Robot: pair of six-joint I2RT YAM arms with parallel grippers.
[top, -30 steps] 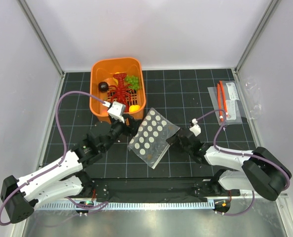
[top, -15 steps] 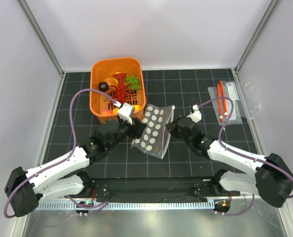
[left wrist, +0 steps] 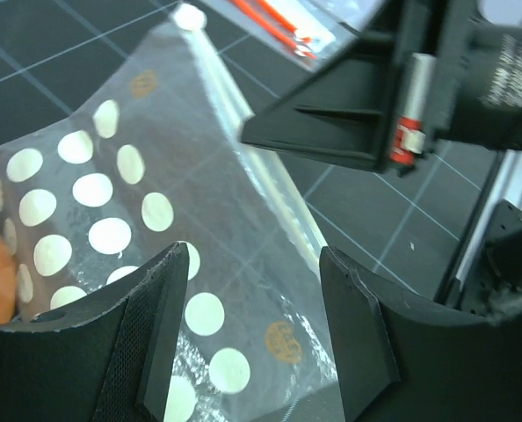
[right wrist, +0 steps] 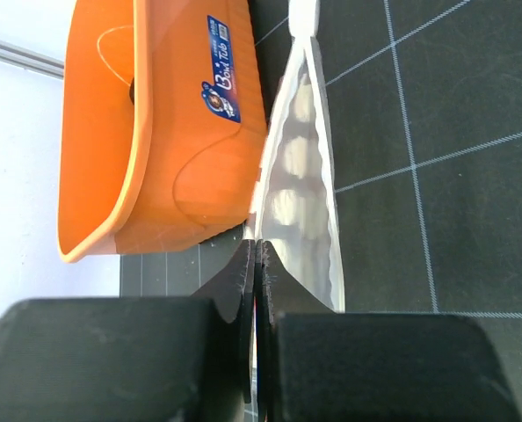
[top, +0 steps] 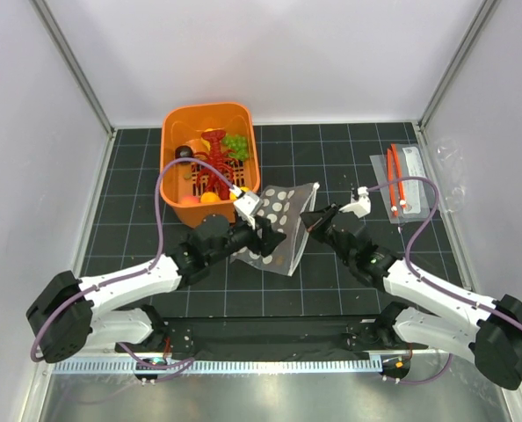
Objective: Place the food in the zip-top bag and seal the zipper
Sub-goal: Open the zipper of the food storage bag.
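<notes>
The clear white-dotted zip-top bag [top: 281,220] hangs raised off the mat between my two grippers. My right gripper [top: 312,220] is shut on the bag's right edge, pinching the bag [right wrist: 305,176] between closed fingertips. My left gripper [left wrist: 252,325] is open, its fingers [left wrist: 155,334] standing in front of the dotted bag [left wrist: 112,229] without clamping it. The zipper [left wrist: 270,189] runs as a pale strip along the bag's right edge. The food lies in the orange basket [top: 171,167]: a red lobster [top: 215,158], a green grape bunch [top: 236,142] and a round orange fruit [top: 210,199].
A black ball [top: 184,152] also sits in the basket. Flat clear packets with orange-red strips [top: 402,183] lie at the right on the black gridded mat [top: 331,149]. The basket's wall [right wrist: 155,132] stands just left of the bag. White walls enclose the table.
The bag lay flat on the mat; the right gripper shut on its edge and raised it. The left gripper moved right, up to the bag.
</notes>
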